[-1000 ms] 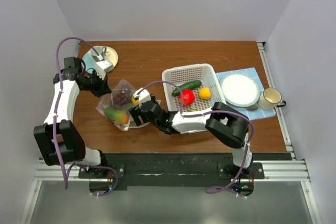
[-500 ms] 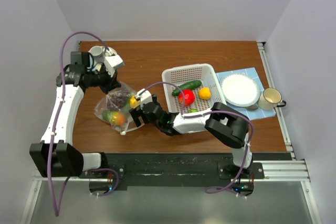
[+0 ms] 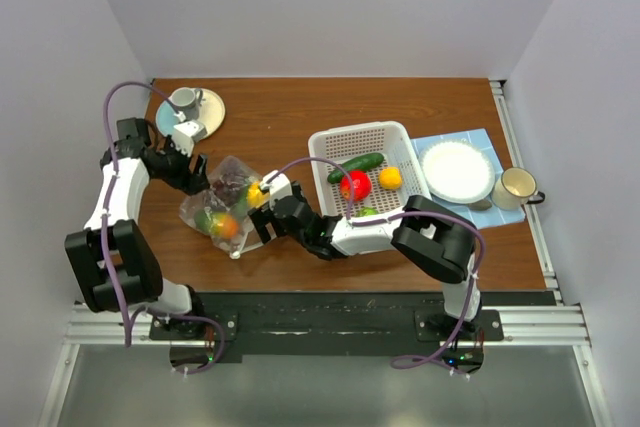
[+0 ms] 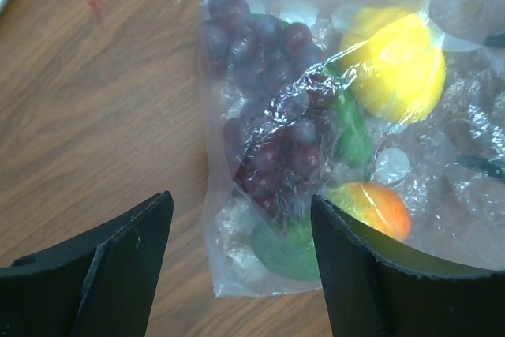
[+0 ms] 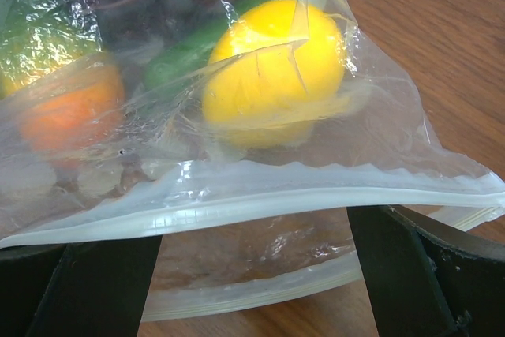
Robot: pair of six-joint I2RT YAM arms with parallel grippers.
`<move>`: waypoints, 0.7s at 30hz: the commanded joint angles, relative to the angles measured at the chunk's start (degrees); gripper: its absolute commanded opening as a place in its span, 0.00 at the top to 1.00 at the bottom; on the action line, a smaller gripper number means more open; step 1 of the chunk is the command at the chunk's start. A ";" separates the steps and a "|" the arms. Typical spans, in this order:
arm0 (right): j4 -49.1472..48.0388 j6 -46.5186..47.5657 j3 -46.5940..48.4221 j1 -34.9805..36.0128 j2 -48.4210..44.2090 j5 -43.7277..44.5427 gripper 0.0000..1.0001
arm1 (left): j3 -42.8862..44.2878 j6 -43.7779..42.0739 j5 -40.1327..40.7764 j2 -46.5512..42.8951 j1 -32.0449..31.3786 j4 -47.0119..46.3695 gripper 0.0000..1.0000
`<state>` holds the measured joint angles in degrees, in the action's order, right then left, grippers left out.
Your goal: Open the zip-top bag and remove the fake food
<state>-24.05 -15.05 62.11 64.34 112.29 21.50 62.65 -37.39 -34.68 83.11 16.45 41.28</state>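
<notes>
The zip-top bag [image 3: 225, 209] lies on the wooden table left of centre, its mouth gaping toward my right gripper [image 3: 260, 215]. Through the plastic show fake food: purple grapes [image 4: 268, 116], a yellow lemon [image 4: 394, 65], a green round piece [image 4: 288, 246] and an orange one [image 4: 371, 207]. My left gripper [image 4: 241, 266] is open over the bag's closed back corner, jaws wide apart, gripping nothing. My right gripper [image 5: 252, 290] is open too, and the bag's two parted zip rims [image 5: 237, 203] run across the gap between its fingers. The lemon [image 5: 272, 69] sits just inside the mouth.
A white perforated basket [image 3: 400, 137] right of centre holds a cucumber [image 3: 357, 164], a red piece [image 3: 355, 185] and an orange piece [image 3: 391, 178]. A cup on a saucer [image 3: 190, 105] stands at back left. A white plate [image 3: 457, 169] on a blue cloth and a mug [image 3: 517, 187] sit at right.
My left gripper has gone from shut to open above the bag's back end. It has drawn back toward the left, and the bag has settled onto the table. The right gripper stays open.
</notes>
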 commanded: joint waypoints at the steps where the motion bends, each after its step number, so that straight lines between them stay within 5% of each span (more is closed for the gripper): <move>1: -1.88 -0.33 -0.14 0.17 -3.13 1.00 0.01 | -3.23 -1.81 -0.92 1.61 0.08 -4.18 0.26; 9: -1.26 -0.60 -0.41 0.09 -3.57 0.83 0.01 | -4.56 -0.58 1.81 6.36 0.25 -10.16 0.35; 14: -1.00 -0.86 -0.14 0.09 -3.13 0.65 0.01 | -1.31 -0.93 -2.48 7.33 0.16 -5.61 0.98; 21: -0.91 -1.39 0.47 0.09 -2.08 0.30 0.01 | 7.46 0.21 -10.49 0.22 -0.97 3.54 1.00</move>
<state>-23.92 -15.33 62.11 64.38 111.94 21.45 62.94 -37.26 -37.89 89.67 16.36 39.88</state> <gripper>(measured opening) 0.986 0.018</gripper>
